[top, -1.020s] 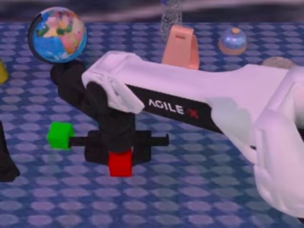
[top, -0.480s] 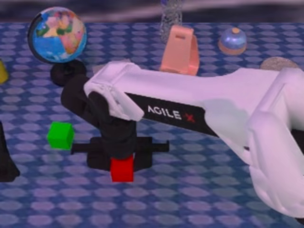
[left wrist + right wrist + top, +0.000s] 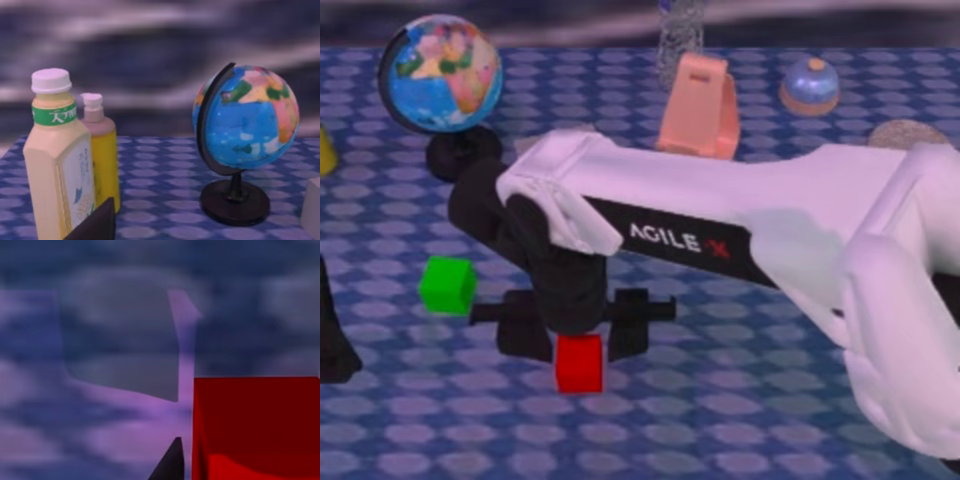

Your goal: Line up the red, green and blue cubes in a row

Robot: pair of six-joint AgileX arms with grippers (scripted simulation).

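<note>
The red cube (image 3: 580, 362) rests on the patterned table, front of centre. My right gripper (image 3: 577, 338) hangs just over it, open, with one black finger on each side and a gap to the cube. In the right wrist view the red cube (image 3: 255, 427) fills the lower corner, and a dark fingertip (image 3: 172, 460) stands a little apart from it. To the left sits the green cube (image 3: 448, 285), untouched. The blue cube is out of view. My left gripper (image 3: 330, 345) stays parked at the table's left edge; one of its fingers (image 3: 97, 222) shows, well off to the side.
A globe on a black stand (image 3: 440, 72) is at the back left. A pink holder (image 3: 700, 105) and a small round ornament (image 3: 810, 85) are at the back. Two bottles (image 3: 57, 165) stand near the left gripper. The right arm's white link (image 3: 740, 220) spans the table's middle.
The right gripper was shut on the red cube, lowered it slightly toward the front, and has now spread its fingers, leaving the cube on the table. The green cube has not moved.
</note>
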